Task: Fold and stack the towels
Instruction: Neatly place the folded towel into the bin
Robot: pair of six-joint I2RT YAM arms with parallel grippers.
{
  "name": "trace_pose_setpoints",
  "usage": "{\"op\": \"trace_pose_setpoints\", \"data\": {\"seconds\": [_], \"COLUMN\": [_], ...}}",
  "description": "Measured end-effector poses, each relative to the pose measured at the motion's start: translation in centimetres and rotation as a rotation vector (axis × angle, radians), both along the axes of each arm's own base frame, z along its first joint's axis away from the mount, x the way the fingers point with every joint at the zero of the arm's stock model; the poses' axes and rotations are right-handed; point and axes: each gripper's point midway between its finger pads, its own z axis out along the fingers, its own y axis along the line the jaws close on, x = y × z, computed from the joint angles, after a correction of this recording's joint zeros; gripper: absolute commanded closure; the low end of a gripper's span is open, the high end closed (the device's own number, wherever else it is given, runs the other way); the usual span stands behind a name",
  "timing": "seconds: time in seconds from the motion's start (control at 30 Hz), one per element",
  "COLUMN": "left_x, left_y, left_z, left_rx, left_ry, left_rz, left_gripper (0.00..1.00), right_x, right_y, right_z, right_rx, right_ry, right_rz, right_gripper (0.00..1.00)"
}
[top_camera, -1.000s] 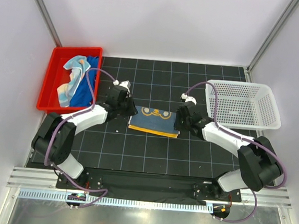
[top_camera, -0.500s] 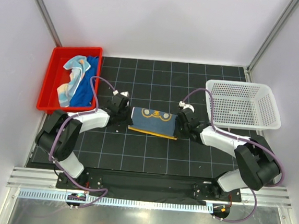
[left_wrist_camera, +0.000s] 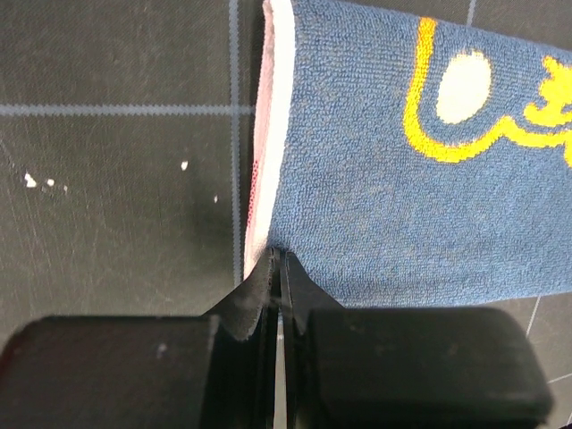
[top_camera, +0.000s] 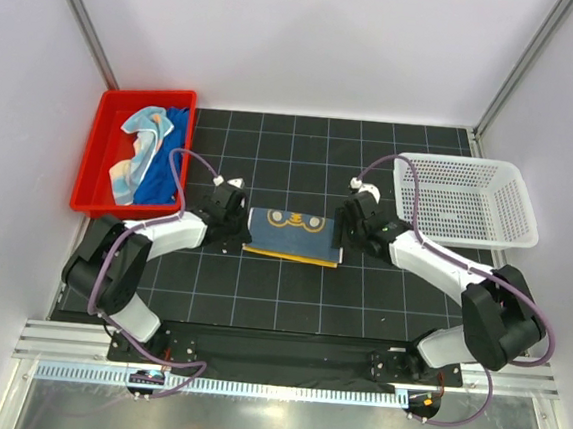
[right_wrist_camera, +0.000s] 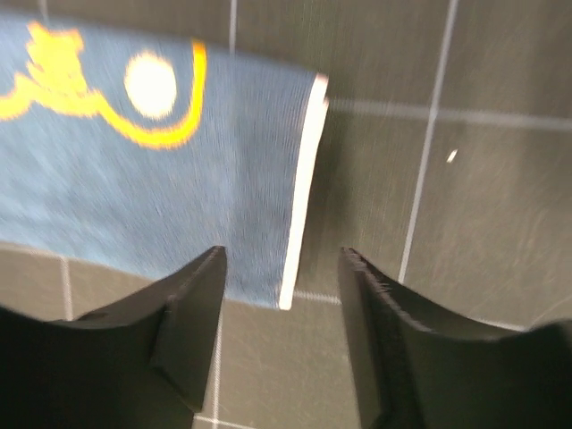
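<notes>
A folded towel [top_camera: 295,233], blue with yellow figures and a pale hem, lies flat in the middle of the black gridded mat. My left gripper [top_camera: 242,229] sits at its left end. In the left wrist view that gripper [left_wrist_camera: 279,257] is shut at the near-left corner of the towel [left_wrist_camera: 402,179], with a pale sliver of cloth between the fingers. My right gripper [top_camera: 343,232] is at the towel's right end. In the right wrist view it [right_wrist_camera: 281,259] stands open astride the white hem of the towel [right_wrist_camera: 134,179], gripping nothing. More towels [top_camera: 141,157], royal blue and pale orange, lie crumpled in the red tray.
The red tray [top_camera: 96,158] stands at the mat's back left. A white mesh basket [top_camera: 465,200] stands at the back right, close behind the right arm. The enclosure walls close in the mat on three sides.
My right gripper has opened and let go of the towel's right end. The left gripper has shut at the left end. The left wrist dropped lower; the towel now lies flat.
</notes>
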Motion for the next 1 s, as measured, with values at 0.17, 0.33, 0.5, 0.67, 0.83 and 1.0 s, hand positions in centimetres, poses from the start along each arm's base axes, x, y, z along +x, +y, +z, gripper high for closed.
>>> {"op": "trace_pose_setpoints", "data": {"seconds": [0.17,0.33,0.5,0.67,0.83,1.0], "left_x": [-0.8,-1.8,-2.6,-2.7,-2.9,-2.9], "left_y": [0.1,0.2,0.4,0.5,0.6,0.5], "left_z": [0.0,0.0,0.2,0.3,0.0,-0.1], "left_rx": [0.0,-0.001,-0.003,-0.003,-0.002,-0.011], "left_ry": [0.003,0.006,0.008,0.006,0.009,0.005], "left_rz": [0.003,0.008,0.018,0.025,0.031,0.04], "left_gripper": [0.95,0.94,0.93,0.92,0.92,0.91], "right_x": [2.3,2.3,1.6,1.6,2.1,2.3], "right_y": [0.3,0.9,1.1,1.4,1.9,2.4], "right_z": [1.1,-1.5,-3.1,-3.8,-3.8,-3.9], "right_rx": [0.019,0.006,0.0,0.007,0.018,0.014], "right_ry": [-0.02,0.063,0.117,0.135,0.13,0.13], "right_rz": [-0.028,-0.01,0.004,0.013,0.019,0.03], "right_gripper": [0.35,0.34,0.34,0.38,0.42,0.52]}}
